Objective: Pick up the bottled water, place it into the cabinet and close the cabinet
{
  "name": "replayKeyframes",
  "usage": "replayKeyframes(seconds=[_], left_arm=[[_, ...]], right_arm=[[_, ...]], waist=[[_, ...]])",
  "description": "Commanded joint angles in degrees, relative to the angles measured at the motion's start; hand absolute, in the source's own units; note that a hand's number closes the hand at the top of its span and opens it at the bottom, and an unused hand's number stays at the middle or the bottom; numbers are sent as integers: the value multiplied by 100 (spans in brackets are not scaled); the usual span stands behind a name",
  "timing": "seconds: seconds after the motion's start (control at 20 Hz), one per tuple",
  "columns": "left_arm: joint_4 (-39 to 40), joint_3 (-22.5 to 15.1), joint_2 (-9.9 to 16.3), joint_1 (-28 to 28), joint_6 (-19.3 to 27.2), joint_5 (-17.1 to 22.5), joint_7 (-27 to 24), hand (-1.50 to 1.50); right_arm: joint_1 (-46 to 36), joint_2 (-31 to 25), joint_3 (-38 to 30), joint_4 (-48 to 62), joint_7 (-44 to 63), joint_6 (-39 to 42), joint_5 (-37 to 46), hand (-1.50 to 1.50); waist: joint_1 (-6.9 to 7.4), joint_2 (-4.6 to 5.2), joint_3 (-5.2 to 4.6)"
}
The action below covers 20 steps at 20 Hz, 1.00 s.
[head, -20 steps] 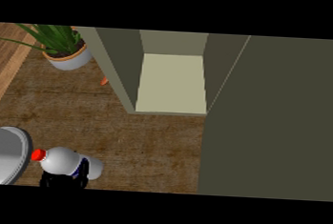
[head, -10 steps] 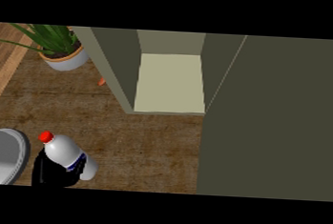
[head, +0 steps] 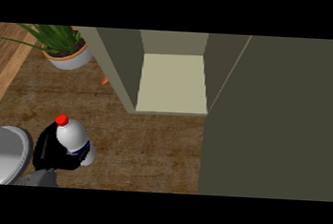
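Item 1. Left robot hand (head: pixel 51 151): black, at the lower left of the head view, with a short stretch of grey forearm (head: pixel 39 179) entering from the lower edge beneath it. The hand stands upright beside and behind the bottle; its fingers are curled round the bottle's lower body, clamped on it from the left side.

Item 2. Bottled water (head: pixel 72 136): white body, red cap (head: pixel 62 120) at the top, a dark blue label band partly hidden by the hand. It is tilted slightly, cap toward the upper left, over the brown wood-grain tabletop (head: pixel 146 146). Whether its base touches the tabletop cannot be told. It lies well apart from the cabinet, to the lower left of the opening.

Item 3. Cabinet (head: pixel 175 81): olive-grey, door open; pale inner shelf visible between two side walls at upper centre. The open door (head: pixel 275 115) fills the right part of the view as a large dark olive panel.

Item 4. Potted plant (head: pixel 63 49): green blades in a pale round pot, upper left, just beside the cabinet's left wall.

Item 5. Small orange object (head: pixel 104 81): partly hidden at the foot of the cabinet's left wall; kind cannot be told.

Item 6. Grey rounded object (head: pixel 1 153): at the left edge, just beside the left robot hand.

Item 7. Right robot hand: does not show in the view.
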Motion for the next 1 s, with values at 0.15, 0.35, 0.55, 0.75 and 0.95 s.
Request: replayKeyframes(seconds=[0.15, 0.35, 0.55, 0.75, 0.95], left_arm=[[-1061, -434, -354, -143, 700, -284, 641, 150], [-1682, -704, -637, -263, 1159, -305, 1412, 150], [-2258, -945, -982, -334, 1910, -610, 1682, 150], [-2316, -1220, -1342, -548, 2473, -1011, 1807, 150], [-2315, -1377, -1478, -1070, 3036, -1024, 2174, 150]], right_arm=[[296, -185, -417, -1032, 430, -180, -968, -150], [333, -70, -327, -1054, 220, -123, -784, -150], [431, -21, -188, -1031, 248, -54, -625, -150], [455, -51, -259, -1090, 276, -127, -888, -150], [130, -170, -254, -913, 274, -132, -820, -150]], waist=[[55, -29, 11], [49, -47, 12], [48, -32, 9], [9, -17, 4], [5, -6, 5]])
